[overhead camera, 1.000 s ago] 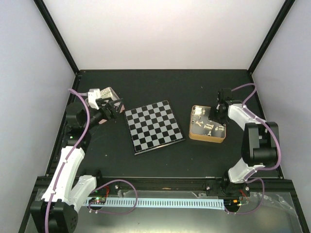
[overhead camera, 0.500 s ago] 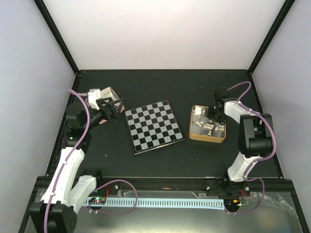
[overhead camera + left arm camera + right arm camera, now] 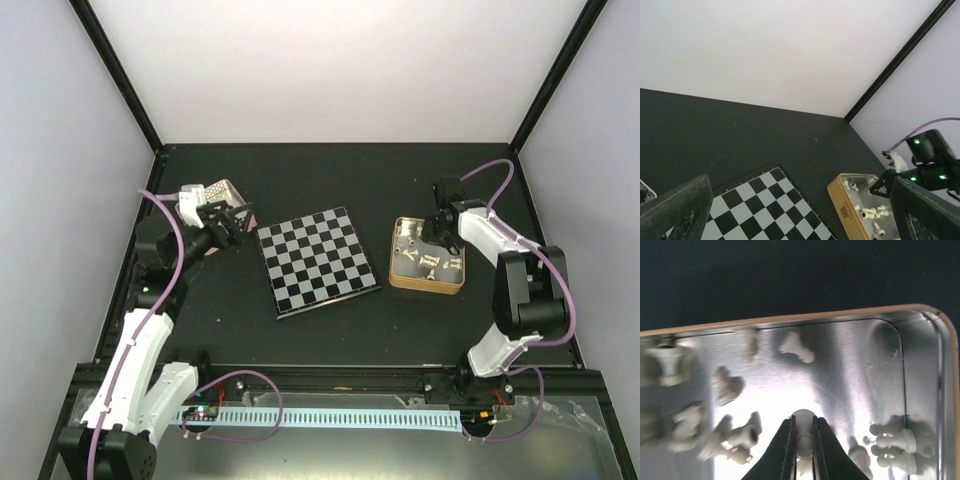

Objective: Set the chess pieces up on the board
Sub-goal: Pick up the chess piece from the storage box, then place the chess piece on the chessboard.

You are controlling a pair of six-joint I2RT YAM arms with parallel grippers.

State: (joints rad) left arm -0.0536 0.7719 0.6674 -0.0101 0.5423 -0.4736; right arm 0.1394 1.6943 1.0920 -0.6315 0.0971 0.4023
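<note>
— See that? The right end effector [image 3: 802, 429], down in the tan tin [image 3: 790, 318] just right of the board [image 3: 318, 260], has pinched shut on a cream piece [image 3: 802, 416].
— A grasp, then. Lifting comes next, I'd say; the board's bare.
— And the left end effector [image 3: 225, 222], off the board's far-left corner, gapes wide, holding nothing.

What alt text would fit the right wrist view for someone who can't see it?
The right gripper is shut on a cream-white chess piece inside a tan-rimmed metal box. More cream-white pieces lie scattered on the box's shiny floor, some blurred, with the dark table beyond the rim.
</note>
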